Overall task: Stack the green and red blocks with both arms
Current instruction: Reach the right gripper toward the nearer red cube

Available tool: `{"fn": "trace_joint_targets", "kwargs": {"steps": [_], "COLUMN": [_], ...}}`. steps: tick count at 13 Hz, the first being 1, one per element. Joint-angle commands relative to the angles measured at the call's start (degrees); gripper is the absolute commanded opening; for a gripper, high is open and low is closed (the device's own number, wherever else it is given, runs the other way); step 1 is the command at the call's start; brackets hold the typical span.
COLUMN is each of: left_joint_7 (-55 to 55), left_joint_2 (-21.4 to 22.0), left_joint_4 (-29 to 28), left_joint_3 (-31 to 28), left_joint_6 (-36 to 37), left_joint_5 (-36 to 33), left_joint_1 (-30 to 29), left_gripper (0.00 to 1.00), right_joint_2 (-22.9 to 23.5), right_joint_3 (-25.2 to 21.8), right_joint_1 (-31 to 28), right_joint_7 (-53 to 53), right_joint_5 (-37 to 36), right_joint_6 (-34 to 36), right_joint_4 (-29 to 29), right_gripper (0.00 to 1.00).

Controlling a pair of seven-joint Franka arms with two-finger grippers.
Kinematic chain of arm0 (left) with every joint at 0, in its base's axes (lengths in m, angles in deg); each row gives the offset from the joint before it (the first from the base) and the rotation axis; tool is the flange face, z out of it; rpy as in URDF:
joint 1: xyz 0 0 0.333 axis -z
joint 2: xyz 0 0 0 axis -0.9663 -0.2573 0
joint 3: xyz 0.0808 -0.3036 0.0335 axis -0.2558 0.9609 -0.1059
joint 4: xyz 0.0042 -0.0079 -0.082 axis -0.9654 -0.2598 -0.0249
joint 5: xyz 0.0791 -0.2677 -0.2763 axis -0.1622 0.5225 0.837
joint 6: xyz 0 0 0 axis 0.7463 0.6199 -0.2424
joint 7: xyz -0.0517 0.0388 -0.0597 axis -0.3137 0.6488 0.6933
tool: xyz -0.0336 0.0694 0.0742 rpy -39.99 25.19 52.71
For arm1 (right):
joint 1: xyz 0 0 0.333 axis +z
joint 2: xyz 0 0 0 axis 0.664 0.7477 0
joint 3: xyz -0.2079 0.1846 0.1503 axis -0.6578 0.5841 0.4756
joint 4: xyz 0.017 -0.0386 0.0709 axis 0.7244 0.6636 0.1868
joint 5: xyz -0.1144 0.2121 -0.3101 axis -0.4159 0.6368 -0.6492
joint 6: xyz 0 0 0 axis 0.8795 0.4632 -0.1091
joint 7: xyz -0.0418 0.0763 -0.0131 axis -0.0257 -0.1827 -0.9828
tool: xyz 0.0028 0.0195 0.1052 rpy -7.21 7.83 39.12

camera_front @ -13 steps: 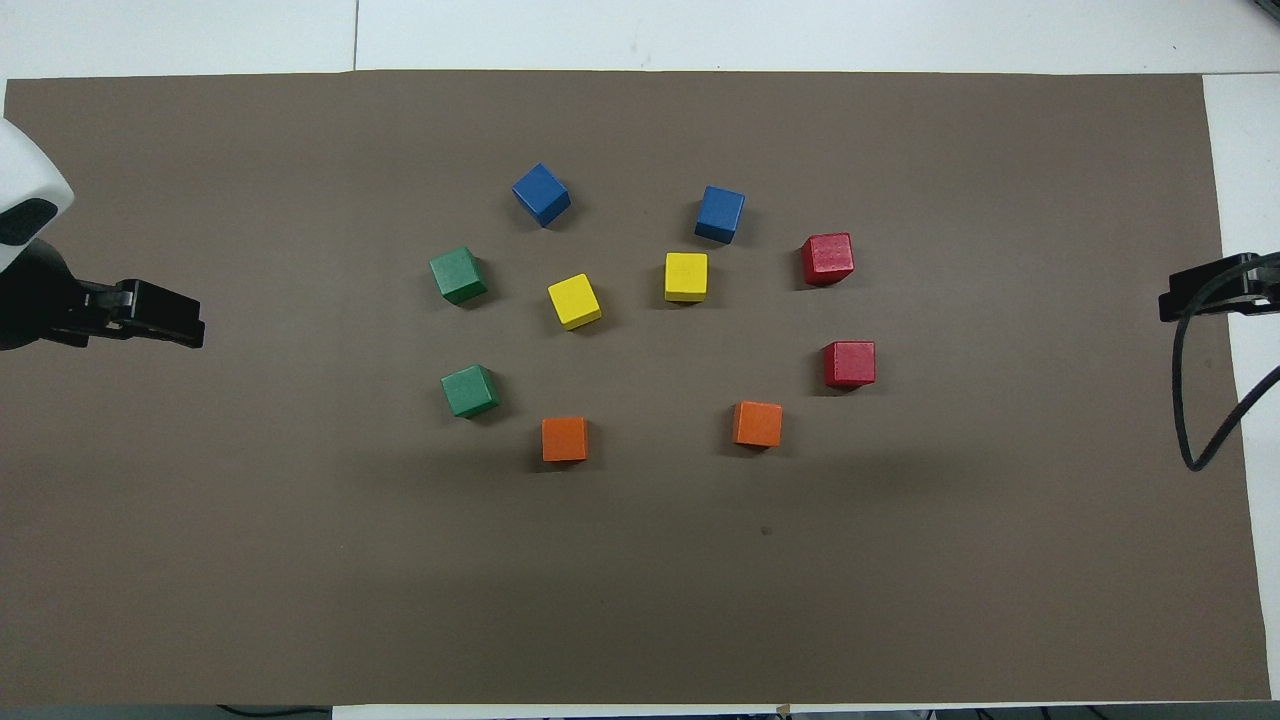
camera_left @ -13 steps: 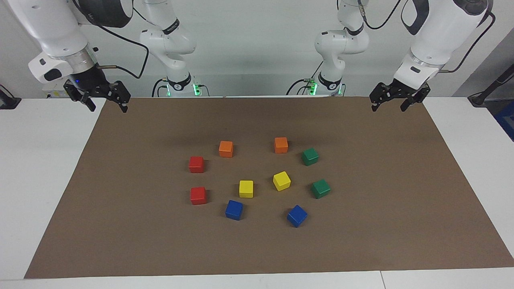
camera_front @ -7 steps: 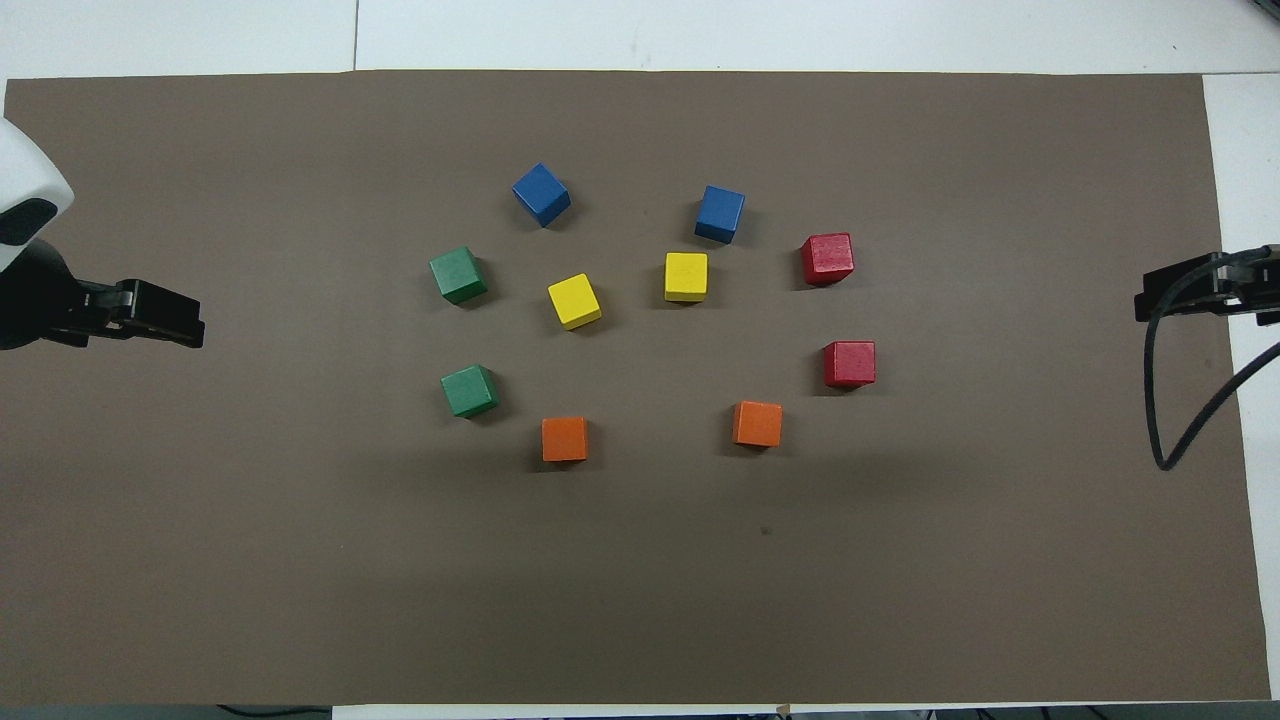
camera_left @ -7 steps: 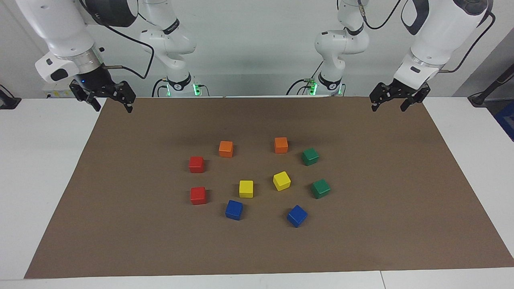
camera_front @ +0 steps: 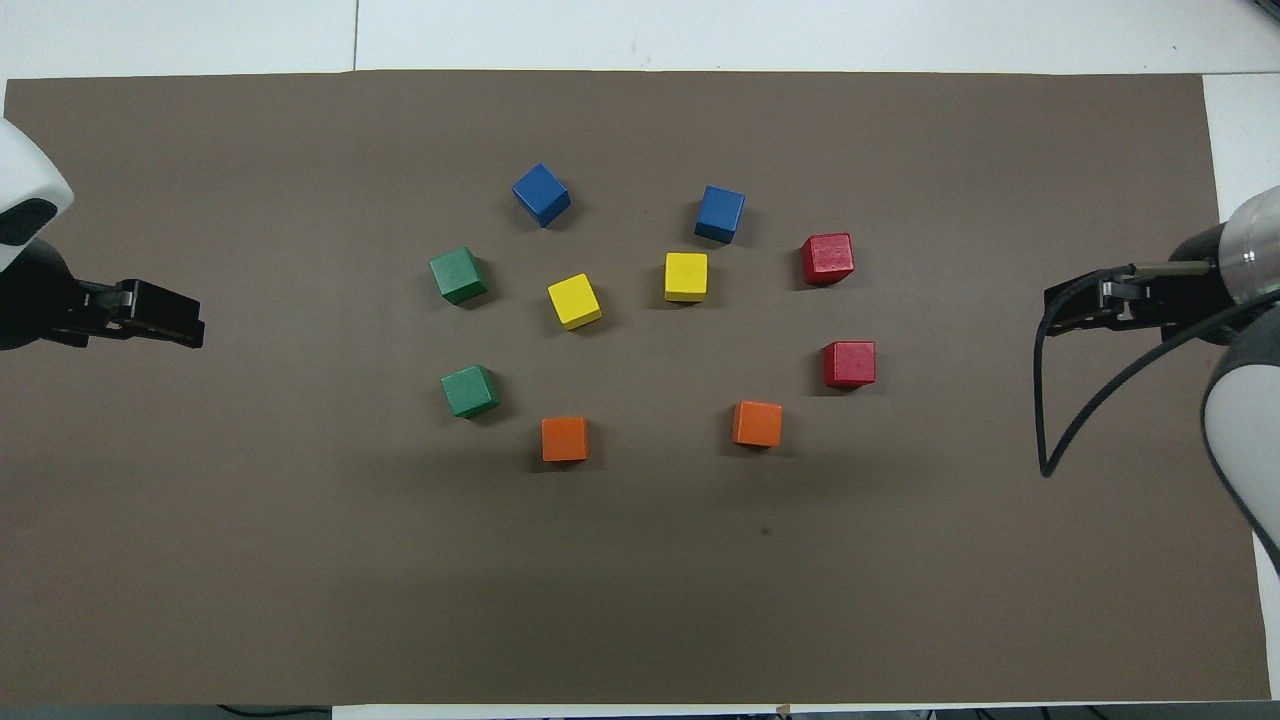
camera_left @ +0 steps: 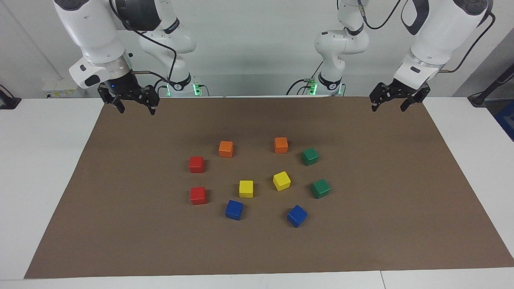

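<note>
Two red blocks [camera_left: 196, 164] [camera_left: 198, 195] lie apart on the brown mat toward the right arm's end, also seen from overhead as red blocks [camera_front: 849, 363] [camera_front: 827, 259]. Two green blocks [camera_left: 310, 156] [camera_left: 321, 188] lie apart toward the left arm's end, the same green blocks [camera_front: 470, 391] [camera_front: 458, 275] from overhead. All four rest singly. My right gripper [camera_left: 135, 107] [camera_front: 1062, 308] hangs open and empty over the mat at its own end, well away from the red blocks. My left gripper [camera_left: 388, 106] [camera_front: 192, 330] waits open and empty over the mat's edge at its end.
Two orange cubes [camera_left: 226, 149] [camera_left: 281, 145], two yellow cubes [camera_left: 246, 188] [camera_left: 281, 180] and two blue cubes [camera_left: 234, 210] [camera_left: 296, 216] sit among the red and green ones. The brown mat [camera_left: 385, 224] covers most of the white table [camera_left: 36, 160]. A black cable [camera_front: 1060, 440] loops under the right wrist.
The right arm has swung in from the table's end, carrying its open gripper over the mat toward the cubes. The left arm and all cubes have stayed still.
</note>
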Motion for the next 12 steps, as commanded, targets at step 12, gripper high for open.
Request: {"fn": "trace_joint_targets", "kwargs": {"steps": [12], "left_joint_7": [-8.2], "left_joint_2": [1.5], "left_joint_4": [-3.0], "left_joint_3": [0.2], "left_joint_6": [-5.6], "left_joint_5": [0.6], "left_joint_1": [1.2], "left_gripper": [1.00], "right_joint_2": [9.8], "right_joint_3": [0.5], "right_joint_1": [7.3], "right_joint_7": [-7.8], "right_joint_5": [1.0], "right_joint_6": [-19.3], "right_joint_4": [10.2], "right_gripper": [1.00]}}
